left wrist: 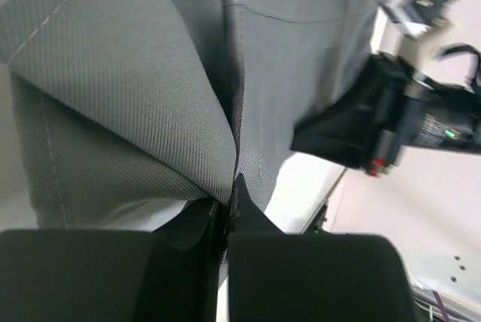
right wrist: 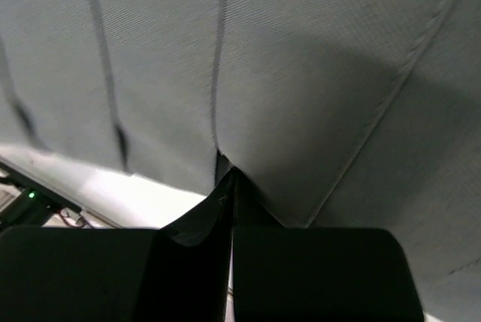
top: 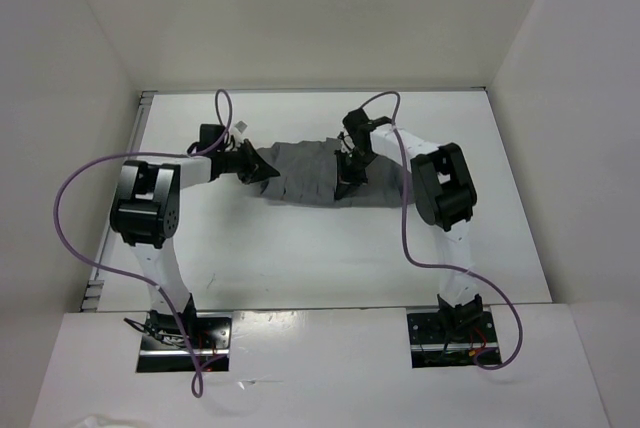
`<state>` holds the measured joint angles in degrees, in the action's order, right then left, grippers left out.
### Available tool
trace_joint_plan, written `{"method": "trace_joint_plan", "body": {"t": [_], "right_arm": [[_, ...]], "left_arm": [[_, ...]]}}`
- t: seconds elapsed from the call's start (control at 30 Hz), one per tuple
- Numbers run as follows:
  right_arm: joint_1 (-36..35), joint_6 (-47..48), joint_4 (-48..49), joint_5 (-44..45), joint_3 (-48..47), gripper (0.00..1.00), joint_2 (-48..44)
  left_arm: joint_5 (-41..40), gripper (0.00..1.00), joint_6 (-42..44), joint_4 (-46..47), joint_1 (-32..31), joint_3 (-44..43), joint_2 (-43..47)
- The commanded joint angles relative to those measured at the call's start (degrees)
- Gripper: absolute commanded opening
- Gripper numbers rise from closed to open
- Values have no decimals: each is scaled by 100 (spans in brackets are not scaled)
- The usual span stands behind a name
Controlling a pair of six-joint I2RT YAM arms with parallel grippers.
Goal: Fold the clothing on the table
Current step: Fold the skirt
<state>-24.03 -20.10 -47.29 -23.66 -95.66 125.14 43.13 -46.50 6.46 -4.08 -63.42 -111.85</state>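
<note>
From above, we saw the grey skirt [top: 320, 176] mid-counter [top: 300, 258]. The left end effector [top: 262, 168] was clamped on its nine-o'clock edge, and the right end effector [top: 347, 180] pinched cloth near the middle. In the left wrist view only a thin fold was caught, so lifting could slip it free. The right wrist view showed the same, with the skirt's edges cut off.

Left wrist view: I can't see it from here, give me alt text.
The left gripper is shut on a raised fold of the grey skirt, which fills most of the frame. The right arm shows at the right edge against the fabric, with a strip of white table below it.
</note>
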Motion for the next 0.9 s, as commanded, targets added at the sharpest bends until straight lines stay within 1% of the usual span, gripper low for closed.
{"method": "trace_joint_plan", "body": {"t": [0.0,0.03,0.17,0.23,0.3,0.33,0.4,0.5,0.6,0.67,0.77,0.8,0.83,0.87], "right_arm": [[-49,-38,97,274,-146,0,141],[-49,-38,149,326,-146,0,238],[-163,-91,211,327,-146,0,528],[-234,-91,211,327,-277,0,651],[-356,-91,211,204,-453,0,731],[-357,-91,211,204,-523,0,792],[-427,-91,211,64,-796,0,845],[-488,-91,80,-86,-1270,0,1126],[-550,-91,18,-288,-1604,0,1293],[-550,-91,18,-175,-1693,0,1293],[-402,-196,79,-43,-1475,0,733],[-340,-196,18,36,-1473,3,435],[-191,-196,-78,37,-1421,17,302],[-103,-196,-148,89,-1342,20,161]], "left_arm": [[221,0,150,-22,12,-153,489],[352,0,150,-100,12,-223,567],[433,0,18,-101,-41,-372,937],[433,0,-113,-101,-207,-478,1068],[433,0,-262,-101,-392,-715,1069],[433,0,-428,99,-444,-768,1069],[433,0,-492,154,-585,-961,1069],[433,0,-623,154,-647,-1233,955],[433,0,-685,277,-647,-1287,955],[380,0,-615,189,-647,-1357,903],[380,0,-562,110,-647,-1288,902],[380,0,-562,110,-647,-1287,902],[380,0,-562,110,-586,-1287,902],[380,0,-501,58,-525,-1235,902]]}}
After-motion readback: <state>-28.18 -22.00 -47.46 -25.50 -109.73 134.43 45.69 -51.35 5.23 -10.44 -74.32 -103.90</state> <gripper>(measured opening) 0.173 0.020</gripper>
